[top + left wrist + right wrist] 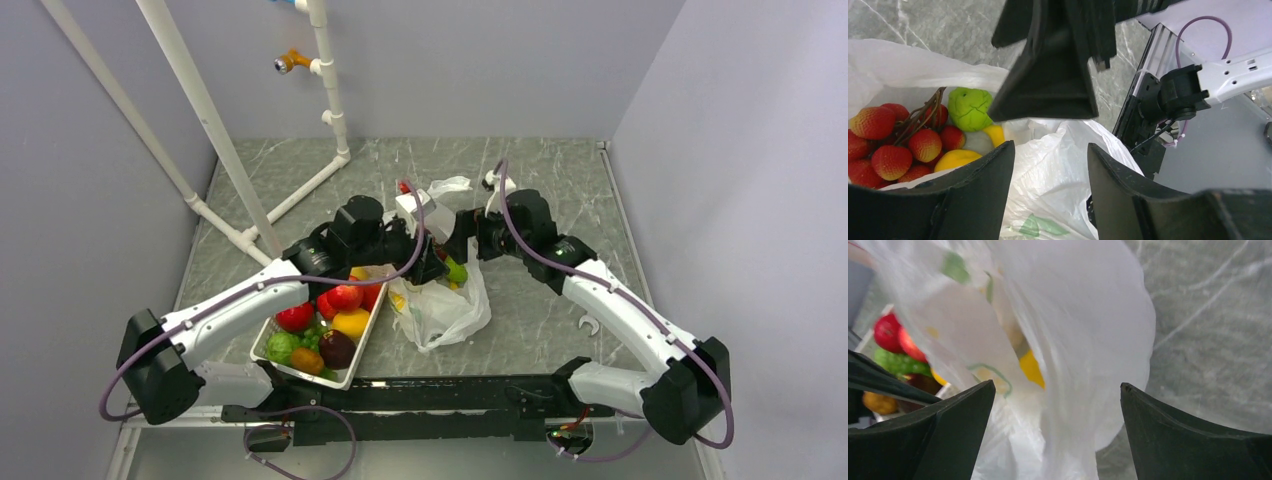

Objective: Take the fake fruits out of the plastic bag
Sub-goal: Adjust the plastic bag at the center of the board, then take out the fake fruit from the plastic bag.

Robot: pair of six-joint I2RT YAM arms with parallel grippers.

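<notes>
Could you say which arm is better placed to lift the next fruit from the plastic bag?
Probably left: the left gripper overlooks the open plastic bag, strawberries and green fruit exposed; the right gripper faces its outside.

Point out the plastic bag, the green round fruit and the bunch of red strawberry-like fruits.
plastic bag (445, 315), top external view, on its lower bulge.
green round fruit (969, 108), left wrist view, middle of its crinkled face.
bunch of red fruits (924, 145), left wrist view, on a berry near the bunch's middle.

Overhead view, two wrist close-ups; plastic bag (442, 310) common to all.
</notes>
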